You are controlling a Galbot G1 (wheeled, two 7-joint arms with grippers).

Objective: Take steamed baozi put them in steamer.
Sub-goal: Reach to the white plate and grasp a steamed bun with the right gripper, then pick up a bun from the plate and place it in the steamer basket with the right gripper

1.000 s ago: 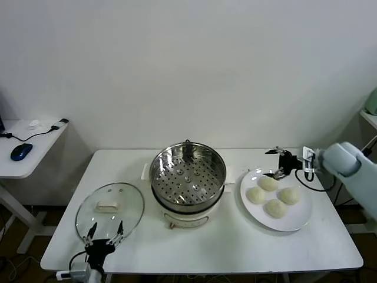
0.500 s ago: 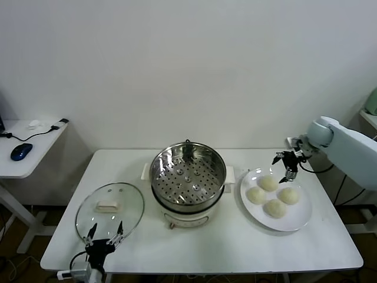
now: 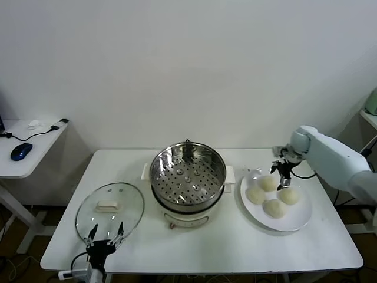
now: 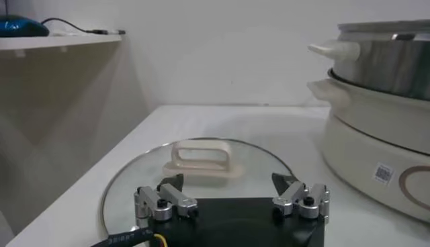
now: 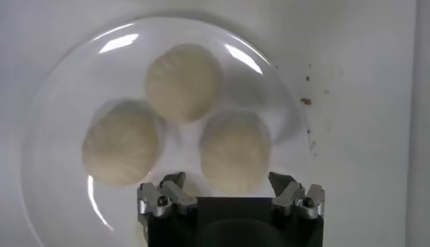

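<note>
Side desk [image 3: 26, 150]: far left of the head view, with a blue mouse [image 3: 20, 151] on it.
Left gripper [image 3: 103, 234]: lower left of the head view, at the near table edge, its fingers spread apart and holding nothing; they hang over the near rim of the lid.
Lid [image 3: 110, 207]: round glass, lying flat on the white table [image 3: 206, 247], just left of the steamer; cream handle on top.
Steamer [image 3: 188, 174]: centre of the head view, steel pot on a cream base, perforated tray bare.
Plate [image 3: 294, 219]: white, right of the steamer, carrying all four buns [image 3: 274, 207] in a cluster.
Right gripper [image 3: 282, 171]: right of centre, above the far edge of the plate, pointing down, fingers wide apart and empty. In the right wrist view [image 5: 230, 199] three buns lie just below it.
</note>
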